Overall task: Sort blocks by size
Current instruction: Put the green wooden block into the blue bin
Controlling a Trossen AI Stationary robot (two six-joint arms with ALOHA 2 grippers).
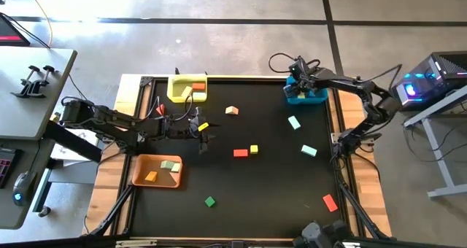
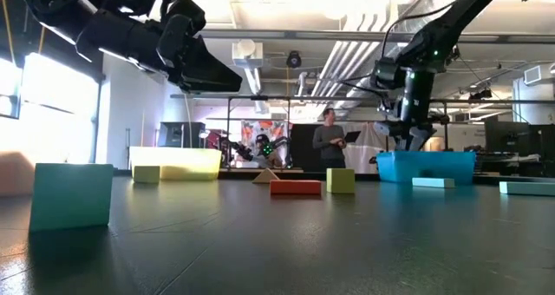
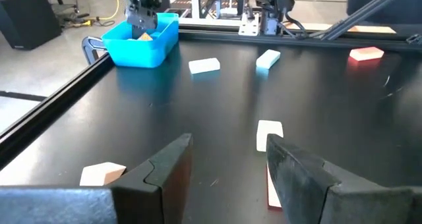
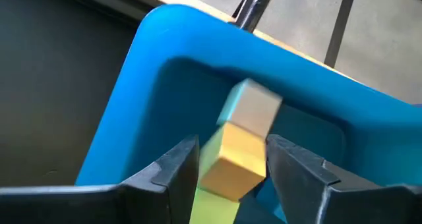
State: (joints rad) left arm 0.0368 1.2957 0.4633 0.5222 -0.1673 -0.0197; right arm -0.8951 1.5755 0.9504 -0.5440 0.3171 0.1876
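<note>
The jaws of the right gripper point(image 4: 231, 159) are sitting wide around a small, hard, light yellow block point(image 4: 232, 159) over the blue bin point(image 4: 142, 85), so squeezing its flat sides looks best.

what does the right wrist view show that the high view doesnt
Only the right wrist view shows inside the blue bin: a tan block atop a yellow block, with green below, between the open fingers of the right tool.

Only the high view shows the whole table: the yellow bin, the orange bin, loose blocks such as the red bar and green cube, and the left tool near mid-table.

Both show the blue bin with the right tool over it.
</note>
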